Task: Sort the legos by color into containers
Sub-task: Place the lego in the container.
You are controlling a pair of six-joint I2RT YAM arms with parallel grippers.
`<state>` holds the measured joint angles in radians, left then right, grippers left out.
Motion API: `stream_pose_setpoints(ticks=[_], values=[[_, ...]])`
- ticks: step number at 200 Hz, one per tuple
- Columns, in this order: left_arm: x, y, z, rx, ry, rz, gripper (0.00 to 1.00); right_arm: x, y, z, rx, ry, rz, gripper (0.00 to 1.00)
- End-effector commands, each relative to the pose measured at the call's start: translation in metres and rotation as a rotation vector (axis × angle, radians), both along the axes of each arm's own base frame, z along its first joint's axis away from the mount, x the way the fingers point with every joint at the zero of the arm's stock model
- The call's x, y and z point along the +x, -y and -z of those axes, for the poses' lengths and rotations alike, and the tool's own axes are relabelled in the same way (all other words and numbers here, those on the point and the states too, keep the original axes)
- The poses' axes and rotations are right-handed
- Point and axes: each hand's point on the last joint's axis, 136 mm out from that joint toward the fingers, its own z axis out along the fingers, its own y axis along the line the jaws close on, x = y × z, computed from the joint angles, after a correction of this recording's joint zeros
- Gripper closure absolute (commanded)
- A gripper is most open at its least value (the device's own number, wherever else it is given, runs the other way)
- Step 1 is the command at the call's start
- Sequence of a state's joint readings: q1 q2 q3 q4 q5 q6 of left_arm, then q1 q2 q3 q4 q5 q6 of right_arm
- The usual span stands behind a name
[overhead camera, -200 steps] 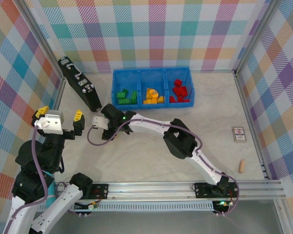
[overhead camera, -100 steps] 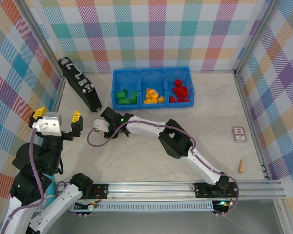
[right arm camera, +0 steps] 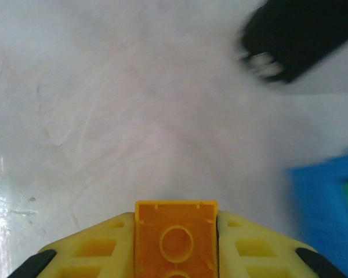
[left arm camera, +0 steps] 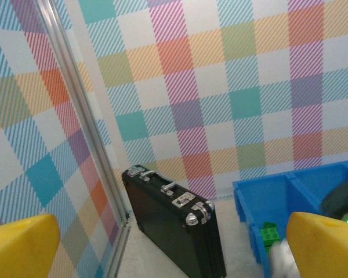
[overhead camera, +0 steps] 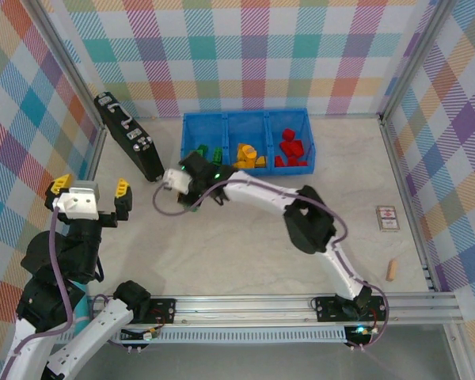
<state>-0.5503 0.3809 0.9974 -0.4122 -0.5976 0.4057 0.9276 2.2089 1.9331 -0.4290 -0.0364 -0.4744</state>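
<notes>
My right gripper (overhead camera: 176,180) is shut on an orange lego (right arm camera: 176,237), held underside up above the bare table just off the front left corner of the blue containers tray (overhead camera: 245,117). The tray's corner (right arm camera: 325,208) shows at the right of the right wrist view. Green legos (overhead camera: 203,151) lie in the left compartment, orange ones (overhead camera: 250,156) in the middle, red ones (overhead camera: 290,147) in the right. My left gripper (overhead camera: 92,188) hangs open at the left with nothing between its yellow fingers (left arm camera: 20,246), facing the tray (left arm camera: 267,197) and a green lego (left arm camera: 271,233).
A black case (overhead camera: 131,141) leans by the left wall, close to my right gripper; it also appears as the black case (left arm camera: 174,226). A small card (overhead camera: 388,218) and a tan cork cylinder (overhead camera: 392,270) lie at the right. A metal rail (overhead camera: 261,305) runs along the front.
My right gripper has shut on the orange lego and carried it up and back toward the tray's front left corner. The left arm has hardly moved.
</notes>
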Motion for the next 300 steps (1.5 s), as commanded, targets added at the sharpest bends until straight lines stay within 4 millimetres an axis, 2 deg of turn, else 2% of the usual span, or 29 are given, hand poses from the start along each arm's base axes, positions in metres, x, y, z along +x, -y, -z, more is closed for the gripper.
stream_pose_setpoints(ticks=[1,12,26,55,80,87,114,137,159,195,224,252,300], values=[[0.005,-0.006,-0.003,0.012,-0.018,-0.057,0.00,0.039,0.038,-0.078,0.141,0.083,0.106,0.72],[0.012,-0.002,0.004,0.024,-0.056,-0.060,0.00,0.062,0.063,-0.088,0.146,0.122,0.176,0.71],[0.026,0.007,0.020,0.048,-0.125,-0.054,0.00,0.089,0.097,-0.090,0.145,0.148,0.255,0.70],[0.061,0.031,0.062,0.084,-0.347,-0.053,0.00,0.138,0.145,-0.077,0.113,0.220,0.363,0.69],[0.083,0.049,0.099,0.083,-0.490,-0.045,0.00,0.174,0.165,-0.056,0.094,0.241,0.411,0.68],[0.089,0.052,0.110,0.071,-0.524,-0.041,0.00,0.185,0.168,-0.044,0.073,0.256,0.419,0.68],[0.106,0.065,0.155,0.002,-0.685,-0.044,0.00,0.218,0.168,-0.014,0.008,0.285,0.426,0.68],[0.112,0.080,0.186,-0.054,-0.795,-0.022,0.00,0.231,0.165,0.005,-0.010,0.268,0.416,0.67],[0.116,0.091,0.219,-0.109,-0.887,-0.017,0.00,0.237,0.165,0.013,0.006,0.241,0.417,0.64],[0.124,0.090,0.267,-0.165,-0.943,-0.101,0.00,0.240,0.168,0.022,0.021,0.210,0.420,0.58],[0.130,0.094,0.305,-0.164,-0.998,-0.127,0.00,0.245,0.174,0.020,0.038,0.204,0.426,0.55],[0.141,0.097,0.334,-0.146,-1.025,-0.144,0.00,0.252,0.178,0.019,0.054,0.191,0.435,0.53],[0.162,0.107,0.363,-0.127,-1.087,-0.136,0.03,0.254,0.176,0.015,0.084,0.185,0.424,0.44]])
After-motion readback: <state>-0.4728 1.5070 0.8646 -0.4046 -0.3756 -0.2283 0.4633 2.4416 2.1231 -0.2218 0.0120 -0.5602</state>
